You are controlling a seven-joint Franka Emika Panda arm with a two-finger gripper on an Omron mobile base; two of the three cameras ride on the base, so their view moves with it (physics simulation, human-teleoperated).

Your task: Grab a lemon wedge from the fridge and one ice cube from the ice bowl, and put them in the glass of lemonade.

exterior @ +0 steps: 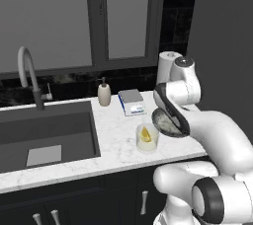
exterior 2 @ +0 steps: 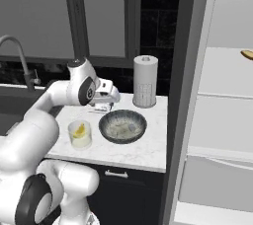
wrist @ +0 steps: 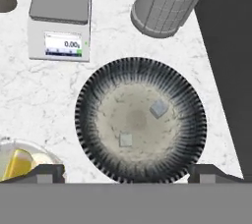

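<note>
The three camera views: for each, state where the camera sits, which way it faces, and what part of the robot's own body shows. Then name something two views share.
Left base view: behind the arm on its left, facing forward and down at the sink and counter; white arm rises lower right.
Right base view: behind on its right, facing the counter and the open fridge; arm lower left.
Hand view: on the hand, looking straight down on the ice bowl; open gripper, dark fingertips at the bottom.
Shared: all three show the glass of lemonade holding the lemon wedge.

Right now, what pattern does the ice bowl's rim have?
Dark-and-pale radial stripes on the ice bowl; hand view.
</note>
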